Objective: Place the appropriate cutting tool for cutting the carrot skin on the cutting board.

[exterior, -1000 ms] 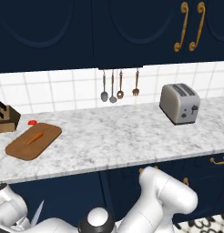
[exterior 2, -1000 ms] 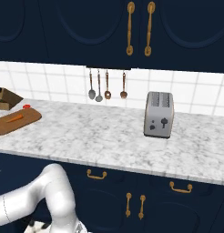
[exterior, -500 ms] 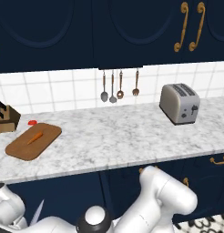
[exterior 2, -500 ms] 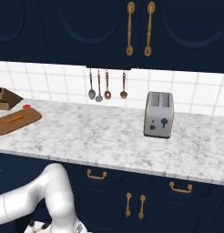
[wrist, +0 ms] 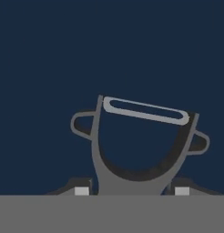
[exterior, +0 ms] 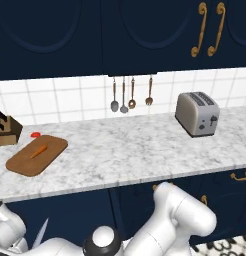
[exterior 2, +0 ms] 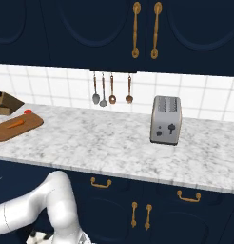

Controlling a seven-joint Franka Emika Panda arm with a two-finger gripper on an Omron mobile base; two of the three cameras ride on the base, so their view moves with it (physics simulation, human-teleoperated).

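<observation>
Navy cabinet backs peeler [wrist: 140, 145], head pointing away from pincer [wrist: 132, 191]

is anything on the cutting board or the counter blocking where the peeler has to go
The peeler sits between the claw fingertips, facing dark cabinet. On the cutting board only the carrot lies, toward the back; the near part is bare. The red object and knife block sit behind the board, off it. Nothing visible blocks placement.

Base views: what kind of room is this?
A rendered kitchen, most likely: marble counter with a toaster, utensils hung on the tile wall, and a cutting board holding a carrot.
</observation>
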